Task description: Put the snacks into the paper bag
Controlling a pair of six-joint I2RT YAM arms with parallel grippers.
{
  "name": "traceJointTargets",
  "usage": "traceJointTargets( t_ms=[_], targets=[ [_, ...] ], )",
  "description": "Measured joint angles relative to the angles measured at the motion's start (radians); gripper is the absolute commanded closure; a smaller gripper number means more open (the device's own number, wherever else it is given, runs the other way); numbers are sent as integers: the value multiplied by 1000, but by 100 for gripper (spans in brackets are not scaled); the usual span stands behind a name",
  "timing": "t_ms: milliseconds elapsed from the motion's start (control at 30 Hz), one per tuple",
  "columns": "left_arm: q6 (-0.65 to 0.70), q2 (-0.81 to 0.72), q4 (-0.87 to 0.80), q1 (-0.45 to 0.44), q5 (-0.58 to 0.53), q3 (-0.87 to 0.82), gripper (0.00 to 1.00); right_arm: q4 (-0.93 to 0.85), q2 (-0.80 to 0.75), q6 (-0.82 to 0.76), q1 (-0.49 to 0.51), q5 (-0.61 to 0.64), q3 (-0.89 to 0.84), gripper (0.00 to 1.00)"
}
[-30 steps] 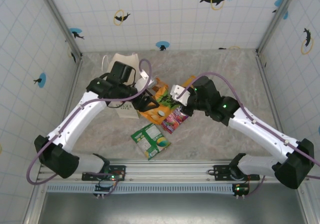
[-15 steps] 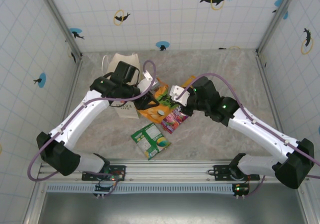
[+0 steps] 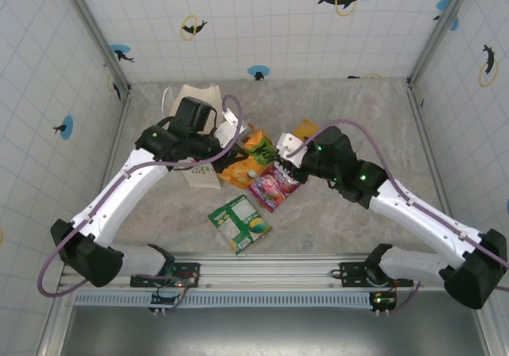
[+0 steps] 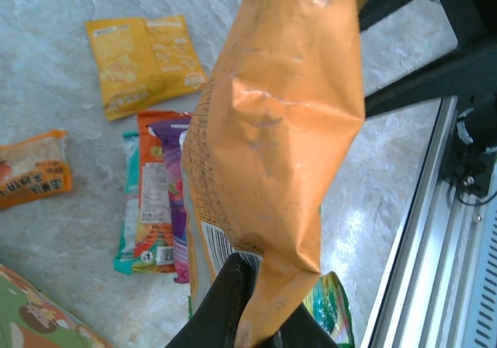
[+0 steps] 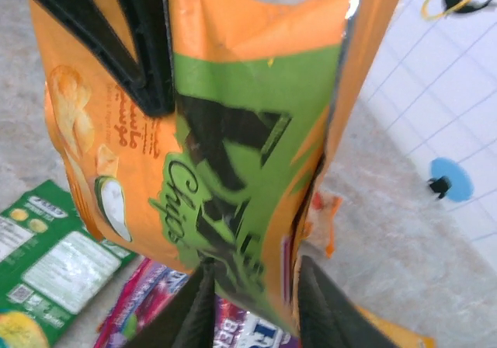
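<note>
The left gripper [image 4: 252, 286] is pinched tight on one edge of the large orange packet [image 4: 272, 154], its dark fingers [image 4: 225, 301] pressed together with the foil between them. In the top view this packet is held up off the table [image 3: 350, 102], just right of the paper bag [image 3: 200, 178] and between the two arms. The right gripper [image 5: 252, 286] meets the same packet from the right side. Its fingers [image 5: 200, 305] stand apart on either side of the packet's lower edge, under the green lettering, and whether they press the foil cannot be told. The white bag stands on the left part of the table with the left arm reaching across it; its handles sit at the top. On the table below the lifted packet lies the purple-pink packet [image 3: 274, 185], and the orange-red packet [image 4: 155, 208] lies right beside it, their edges overlapping in the left wrist view. The green packet [image 3: 240, 223] sits nearer, towards the arm bases, apart from the others. The yellow-orange packet [image 3: 305, 128] lies flat farther off to the right, and the small orange packet [image 4: 31, 179] rests by itself on the marbled surface.
</note>
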Motion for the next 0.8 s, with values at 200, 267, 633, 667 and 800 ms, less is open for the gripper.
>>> traceJointTargets(
  t_ms=[200, 267, 633, 667, 800],
  targets=[
    [-72, -56, 95, 0, -53, -15, 99, 169, -151, 135, -41, 48, -152, 44],
    [-106, -83, 140, 0, -81, -15, 100, 222, -204, 190, -53, 64, -206, 44],
    [-298, -225, 357, 0, -399, -6, 100, 340, -286, 364, -66, 93, -338, 46],
    [-309, -228, 369, 0, -429, 2, 100, 343, -286, 371, -66, 93, -342, 47],
    [-344, -224, 423, 17, -520, 59, 100, 362, -286, 397, -66, 90, -351, 47]
  ],
)
